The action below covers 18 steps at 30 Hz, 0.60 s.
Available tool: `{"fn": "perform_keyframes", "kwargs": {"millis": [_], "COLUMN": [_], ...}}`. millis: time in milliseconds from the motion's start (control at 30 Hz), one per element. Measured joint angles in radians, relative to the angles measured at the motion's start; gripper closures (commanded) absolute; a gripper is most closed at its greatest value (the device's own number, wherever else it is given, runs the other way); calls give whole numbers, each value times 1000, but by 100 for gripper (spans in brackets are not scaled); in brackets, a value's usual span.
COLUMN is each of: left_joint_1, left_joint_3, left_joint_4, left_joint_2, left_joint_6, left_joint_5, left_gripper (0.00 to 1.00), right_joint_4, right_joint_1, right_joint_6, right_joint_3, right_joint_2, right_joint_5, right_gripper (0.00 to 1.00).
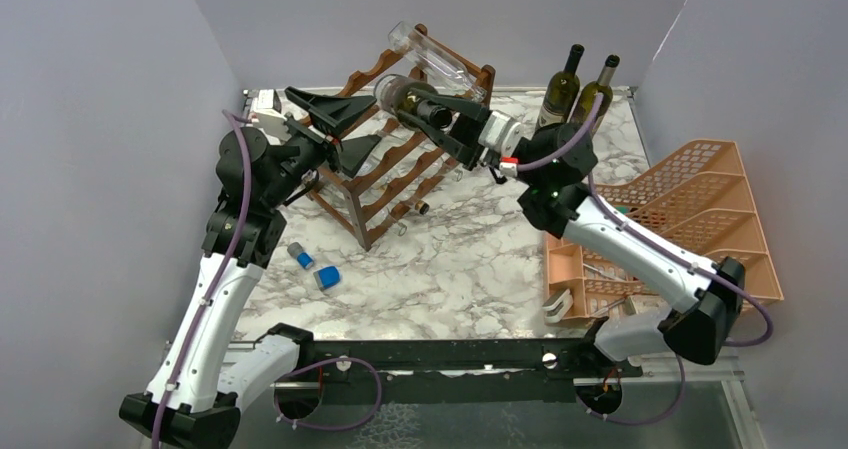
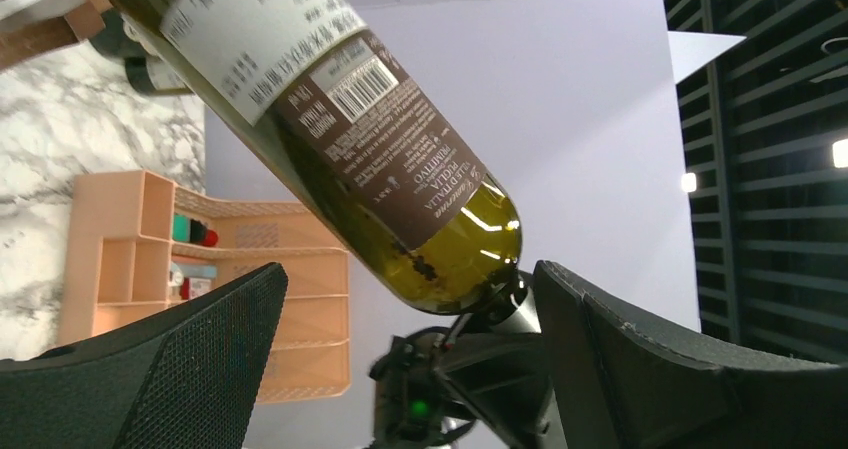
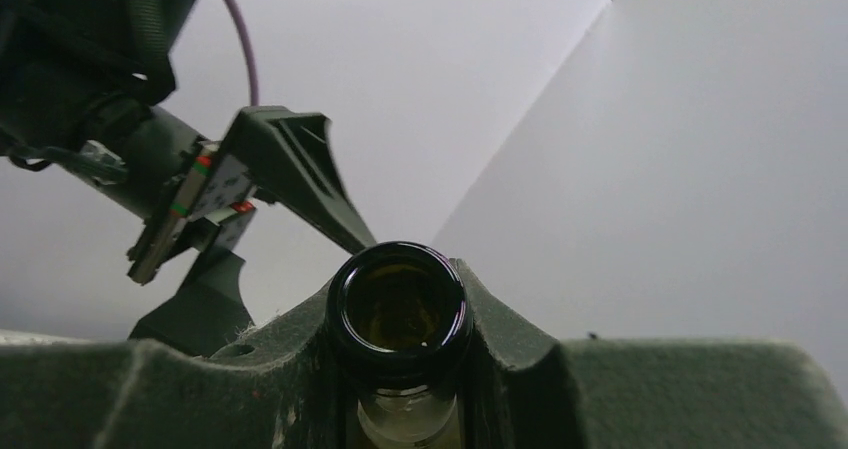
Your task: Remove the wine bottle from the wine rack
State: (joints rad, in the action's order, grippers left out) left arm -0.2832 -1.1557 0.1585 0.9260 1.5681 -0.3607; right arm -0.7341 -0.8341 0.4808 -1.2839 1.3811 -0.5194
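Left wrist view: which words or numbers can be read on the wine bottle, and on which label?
"PRIMITIVO": brown label on the wine bottle.
"PUGLIA": same brown label.
Script brand name, small print, barcode digits, white label: too blurred to read.

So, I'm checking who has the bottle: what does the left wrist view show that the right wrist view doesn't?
Only left wrist: the label and shoulder of the wine bottle, the orange tray organiser and the marble table.
Only right wrist: the bottle's open mouth, clamped between the fingers of the right gripper.
Both: the same bottle, and the left gripper open wide, not touching it.
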Motion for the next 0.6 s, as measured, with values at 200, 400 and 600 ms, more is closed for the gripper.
{"fn": "perform_keyframes", "kwargs": {"millis": [200, 400, 600], "left_joint_1": [0, 0, 0], "left_joint_3": [-66, -180, -295], "left_joint_4": [65, 151, 211], "left_joint_2": [3, 16, 24], "left_joint_6": [-124, -332, -551], "left_joint_5": [57, 170, 333], "left_gripper": [0, 0, 0], "right_joint_4": [283, 509, 610], "right_joint_1": [0, 0, 1], "right_joint_6": [37, 77, 106], "right_joint_3": [-92, -112, -56], "right_joint_2": [-103, -257, -330], "right_joint_5": [178, 388, 577], "right_gripper": [99, 99, 99]}}
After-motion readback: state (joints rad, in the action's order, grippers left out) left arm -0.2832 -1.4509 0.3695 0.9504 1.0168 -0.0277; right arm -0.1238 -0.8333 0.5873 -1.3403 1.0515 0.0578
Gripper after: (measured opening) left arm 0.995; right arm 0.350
